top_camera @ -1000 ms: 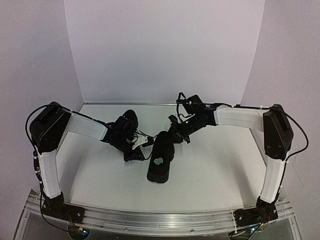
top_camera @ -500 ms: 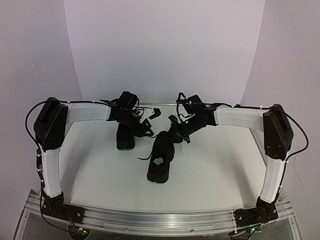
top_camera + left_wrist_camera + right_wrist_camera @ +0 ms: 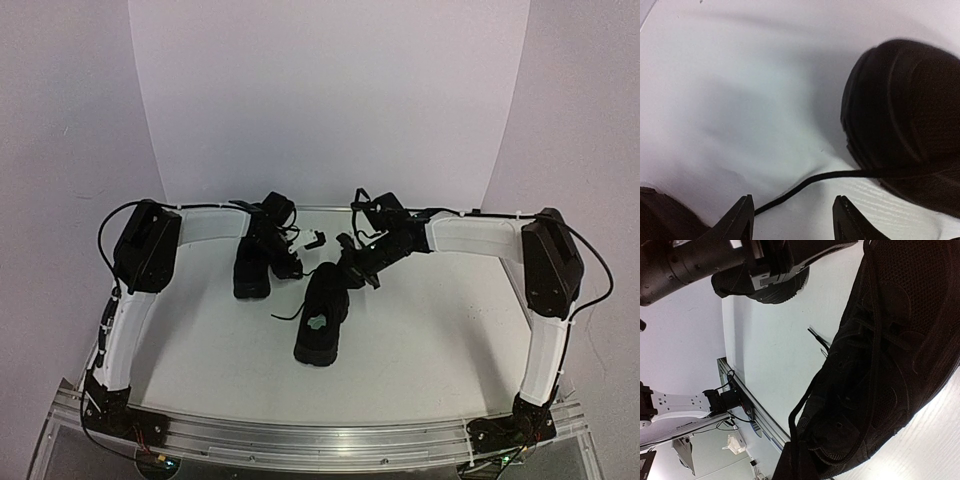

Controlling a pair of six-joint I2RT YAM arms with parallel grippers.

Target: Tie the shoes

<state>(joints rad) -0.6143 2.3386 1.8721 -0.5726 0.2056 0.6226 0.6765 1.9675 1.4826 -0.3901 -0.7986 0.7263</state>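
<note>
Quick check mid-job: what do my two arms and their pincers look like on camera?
The left arm and right arm match: white shells on the links, bulky black joint housings, thin black cables looping outside. The left pincer and right pincer are black; the left one's fingers taper to points.

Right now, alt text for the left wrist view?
A thin black lace trails across the white table from the rounded end of a black shoe at right towards the left gripper, its fingertips apart at the bottom edge, holding nothing.

tbl (image 3: 420,340): white, matte | backdrop (image 3: 330,100): plain pale | alu rail (image 3: 330,435): near edge
</note>
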